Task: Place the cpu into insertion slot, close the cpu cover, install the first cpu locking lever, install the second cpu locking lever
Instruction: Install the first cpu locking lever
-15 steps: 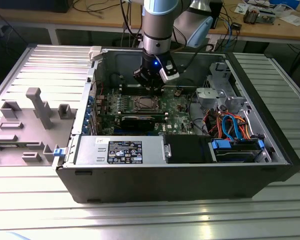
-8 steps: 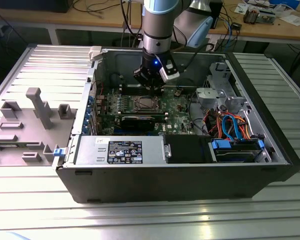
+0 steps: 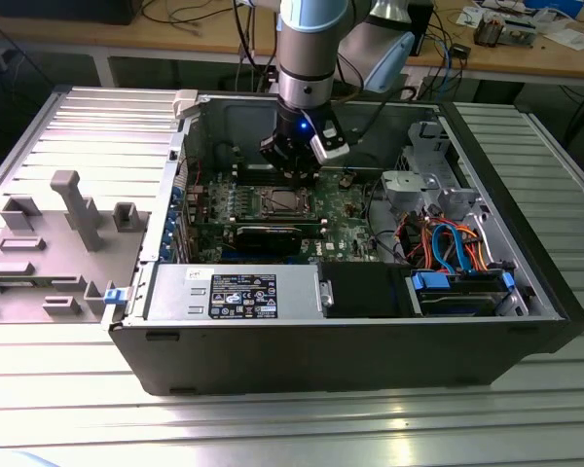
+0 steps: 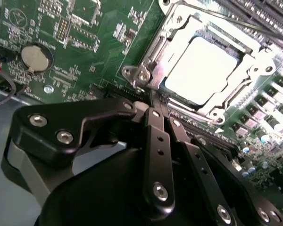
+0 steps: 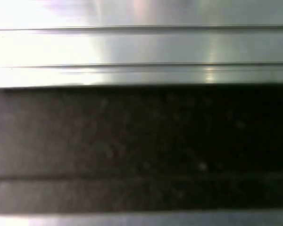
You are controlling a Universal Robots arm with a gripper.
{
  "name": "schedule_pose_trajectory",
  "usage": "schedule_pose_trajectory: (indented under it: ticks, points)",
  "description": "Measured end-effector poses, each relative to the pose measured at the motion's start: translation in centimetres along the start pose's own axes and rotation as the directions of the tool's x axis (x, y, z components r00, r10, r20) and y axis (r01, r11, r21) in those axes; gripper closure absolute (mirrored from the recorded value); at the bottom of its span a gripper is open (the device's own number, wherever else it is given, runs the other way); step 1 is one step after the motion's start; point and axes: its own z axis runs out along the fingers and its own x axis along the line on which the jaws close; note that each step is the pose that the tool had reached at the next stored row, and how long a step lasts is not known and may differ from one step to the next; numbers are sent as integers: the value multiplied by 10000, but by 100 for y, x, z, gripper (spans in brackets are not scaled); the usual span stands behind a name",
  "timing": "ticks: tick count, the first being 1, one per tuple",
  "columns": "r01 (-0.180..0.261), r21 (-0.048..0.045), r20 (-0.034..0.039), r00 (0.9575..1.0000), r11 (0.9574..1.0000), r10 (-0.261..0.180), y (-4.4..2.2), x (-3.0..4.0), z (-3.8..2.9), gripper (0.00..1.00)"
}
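We see an open dark desktop computer case [image 3: 370,341] lying on a ribbed metal table [image 3: 78,126], with the robot's black two-fingered gripper [image 3: 292,170] lowered inside it over the green motherboard [image 3: 346,214]. In the second wrist view, the gripper's [image 4: 158,106] slim black fingers [image 4: 156,141] are pressed together with nothing between them, their tips touching or just beside one corner of the thin silvery square cpu cover [image 4: 153,66]. The small flat square cpu with its dull silver-grey top [image 4: 205,70] sits in the square metal-rimmed insertion slot [image 4: 250,80], and the cover appears to lie down around it. We judge the placing and covering done and no locking lever in hand. The risk, we think, is the fingertips slipping off the thin metal edge and scraping the nearby board components [image 4: 254,136].
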Motion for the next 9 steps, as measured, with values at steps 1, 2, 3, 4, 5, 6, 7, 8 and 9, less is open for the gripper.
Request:
schedule_pose_trajectory:
  ticks: [1, 2, 3, 4, 5, 6, 7, 8, 9]
  points:
    - [0, -8, -1, 10000, 10000, 0, 0, 0, -1, 89]
    - [2, -35, -1, 10000, 10000, -2, -1, 0, -1, 89]
    - [1, -75, 0, 10000, 10000, -1, 0, 0, 1, 89]
    - [-1, -91, -1, 10000, 10000, 1, 1, 0, 1, 89]
    - [-3, -98, 0, 10000, 10000, 3, 0, 0, 0, 89]
    - [-1, -109, 0, 10000, 9999, 1, 0, 0, -1, 89]
    - [-1, -115, 0, 10000, 9999, 1, 0, 0, -4, 89]
    - [-1, -118, 0, 10000, 9999, 1, 1, 0, -10, 89]
    - [-1, -117, -1, 10000, 9999, 1, 1, 0, -23, 89]
